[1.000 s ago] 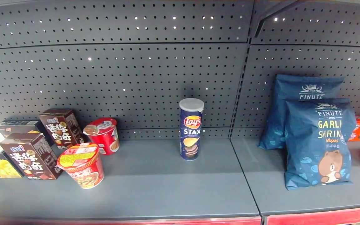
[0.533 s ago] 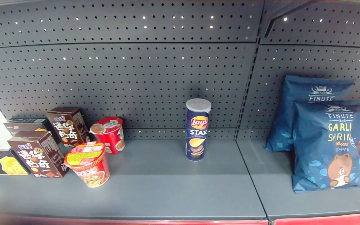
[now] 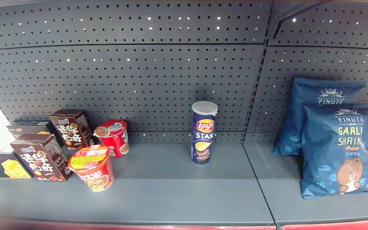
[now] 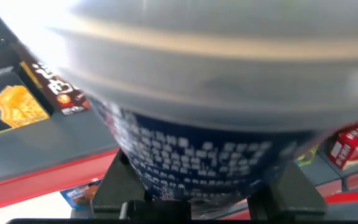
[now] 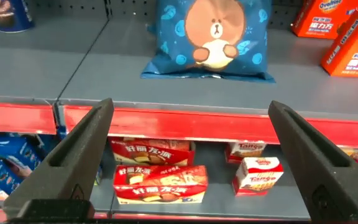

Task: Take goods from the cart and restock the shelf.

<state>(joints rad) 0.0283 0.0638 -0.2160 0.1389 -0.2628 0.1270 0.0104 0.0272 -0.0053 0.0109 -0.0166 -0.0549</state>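
- The whole head view is sliding a little, so every item is drifting toward the picture's right together; that is your camera moving, not the goods, and the drift is getting smaller.
- Nothing on the shelf [image 3: 171, 191] is being disturbed: the chips can [image 3: 204, 134] is standing upright near the pegboard back [image 3: 139, 89], just as it was a second ago.
- Your left gripper [image 4: 201, 190] is clamping a dark blue can [image 4: 197, 155] between its fingers, down in front of the red front lip [image 4: 48, 174]; I am reading this as one item already out of the cart and waiting to be shelved.
- Your right gripper [image 5: 190, 106] is hanging with its jaws spread wide and holding nothing, in front of the lip and below the blue chip bags [image 5: 207, 31].
- Open room: bare board is lying between the noodle cups [image 3: 91, 167] and the standing chips can, and in front of that can; I am judging this the likely spot for the held one.
- Edges you are working against: the lip at the front, the pegboard behind, the brown boxes [image 3: 42, 156] beside the cups, and the bags leaning close together on the right.
- Coming in from below, you are probably needing to lift the can's base over the lip first; the front noodle cup is sitting closest to it.
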